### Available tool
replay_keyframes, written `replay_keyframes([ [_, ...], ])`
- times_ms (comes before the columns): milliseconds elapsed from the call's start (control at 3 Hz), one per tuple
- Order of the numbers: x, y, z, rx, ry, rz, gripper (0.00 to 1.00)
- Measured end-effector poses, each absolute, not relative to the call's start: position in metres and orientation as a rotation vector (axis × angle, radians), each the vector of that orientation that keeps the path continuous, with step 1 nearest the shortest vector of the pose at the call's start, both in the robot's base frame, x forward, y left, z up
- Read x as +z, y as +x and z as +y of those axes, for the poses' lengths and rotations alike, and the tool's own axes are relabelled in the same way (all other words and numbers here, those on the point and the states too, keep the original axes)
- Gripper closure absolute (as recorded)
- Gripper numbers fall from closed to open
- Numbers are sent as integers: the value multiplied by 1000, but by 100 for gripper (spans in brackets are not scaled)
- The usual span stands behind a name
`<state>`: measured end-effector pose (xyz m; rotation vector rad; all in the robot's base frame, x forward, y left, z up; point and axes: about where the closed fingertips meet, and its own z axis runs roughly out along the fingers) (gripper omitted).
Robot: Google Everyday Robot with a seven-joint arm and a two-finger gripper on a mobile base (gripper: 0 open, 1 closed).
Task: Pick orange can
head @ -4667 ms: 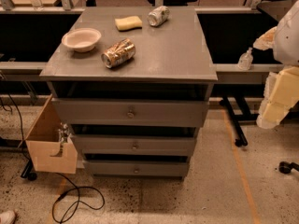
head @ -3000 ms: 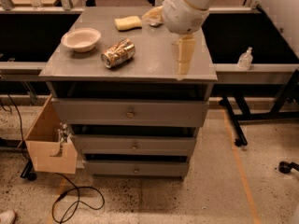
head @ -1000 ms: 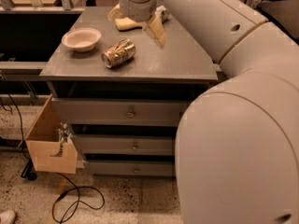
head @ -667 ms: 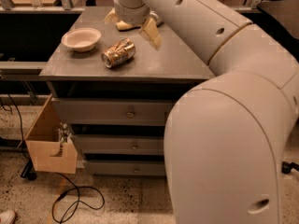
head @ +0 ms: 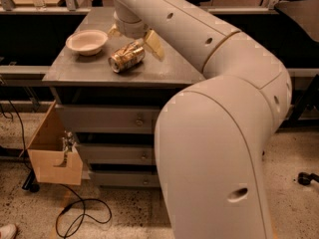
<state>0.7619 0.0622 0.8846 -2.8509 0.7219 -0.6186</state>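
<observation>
The orange can [head: 126, 57] lies on its side on the grey cabinet top [head: 167, 72], its orange-gold and white body pointing front-left to back-right, just right of a white bowl [head: 86, 41]. My gripper [head: 133, 38] hangs directly above and slightly behind the can, at the end of the big cream arm that comes in from the right. Its fingers are spread: one cream finger [head: 154, 45] shows right of the can, and a bit of the other shows at the left. Nothing is held.
My arm [head: 219, 133] fills the right half of the view and hides the back right of the cabinet top. The cabinet has several drawers [head: 107, 119]. An open cardboard box [head: 52, 156] stands at its left side. A black cable [head: 82, 215] lies on the floor.
My gripper has moved left and nearer across the cabinet top, from beside the far items to just over the orange can. The can and the bowl have not moved.
</observation>
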Motion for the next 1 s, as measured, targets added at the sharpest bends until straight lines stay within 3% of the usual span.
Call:
replay_keyframes([
  [333,866,765,69,-596,-2892,714,0],
  [1000,848,766,75,-546,-2933,696,41],
])
